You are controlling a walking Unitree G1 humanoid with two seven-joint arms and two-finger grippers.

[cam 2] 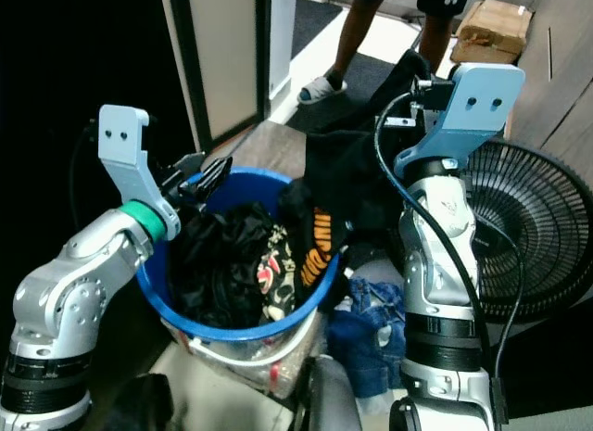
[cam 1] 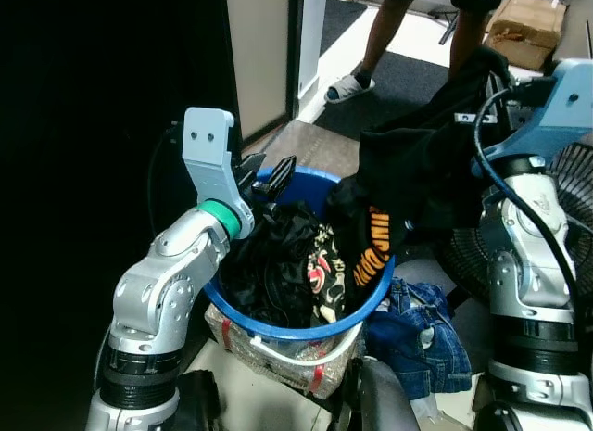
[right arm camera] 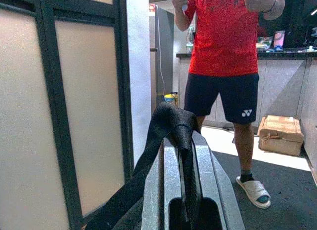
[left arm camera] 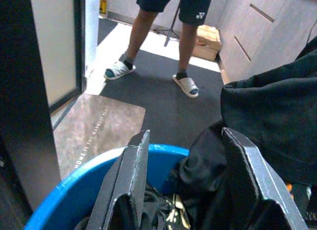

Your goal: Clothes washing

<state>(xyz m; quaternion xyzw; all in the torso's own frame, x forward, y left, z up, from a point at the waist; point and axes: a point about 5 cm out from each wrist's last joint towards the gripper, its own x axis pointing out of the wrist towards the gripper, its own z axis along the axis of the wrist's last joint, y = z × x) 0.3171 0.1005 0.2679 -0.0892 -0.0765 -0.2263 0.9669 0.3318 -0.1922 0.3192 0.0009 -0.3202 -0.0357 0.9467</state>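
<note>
Your left gripper [cam 1: 267, 174] sits at the blue tub's [cam 1: 363, 310] left rim, fingers parted. Right arm holds a black shirt [cam 1: 422, 171] with orange print, draped over the tub's right rim. Dark clothes [cam 1: 269, 264] inside, jeans [cam 1: 417, 338] beside it.

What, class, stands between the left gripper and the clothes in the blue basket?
Nothing visible. The left gripper hangs open at the blue basket's far rim, directly over the dark clothes inside. The black garment held by the right gripper hangs off to the side.
</note>
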